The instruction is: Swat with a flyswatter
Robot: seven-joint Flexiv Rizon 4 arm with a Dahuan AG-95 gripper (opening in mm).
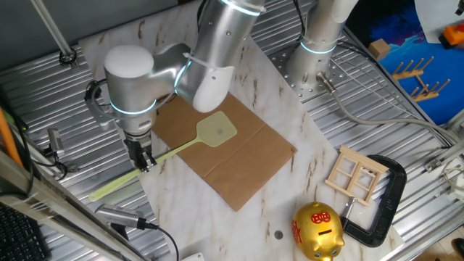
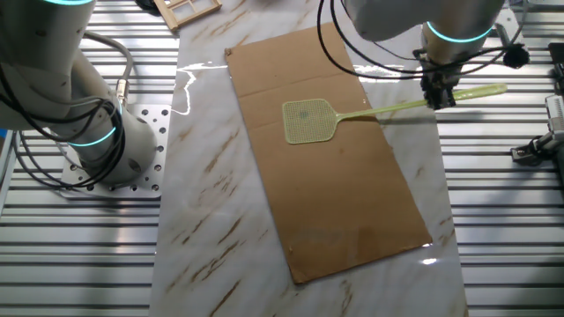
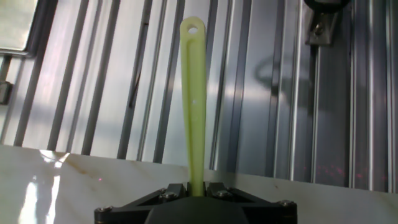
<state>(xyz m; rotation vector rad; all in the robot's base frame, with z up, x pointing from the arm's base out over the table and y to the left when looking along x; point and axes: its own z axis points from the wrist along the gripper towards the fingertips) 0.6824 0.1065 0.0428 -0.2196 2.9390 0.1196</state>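
The pale yellow-green flyswatter (image 1: 216, 130) lies with its mesh head over the brown sheet (image 1: 239, 156) and its handle running off past the marble edge. My gripper (image 1: 145, 161) is shut on the handle partway along. In the other fixed view the gripper (image 2: 440, 95) clamps the flyswatter (image 2: 309, 121) near the sheet's (image 2: 335, 176) right side. In the hand view the handle (image 3: 194, 93) rises from between the gripper's (image 3: 198, 190) closed jaws, its hanging hole at the top.
A gold piggy bank (image 1: 317, 230), a black clamp (image 1: 384, 199) and a small wooden frame (image 1: 355, 174) sit at the front right. A second arm's base (image 1: 315, 61) stands at the back. Ribbed metal table (image 1: 65, 87) surrounds the marble slab.
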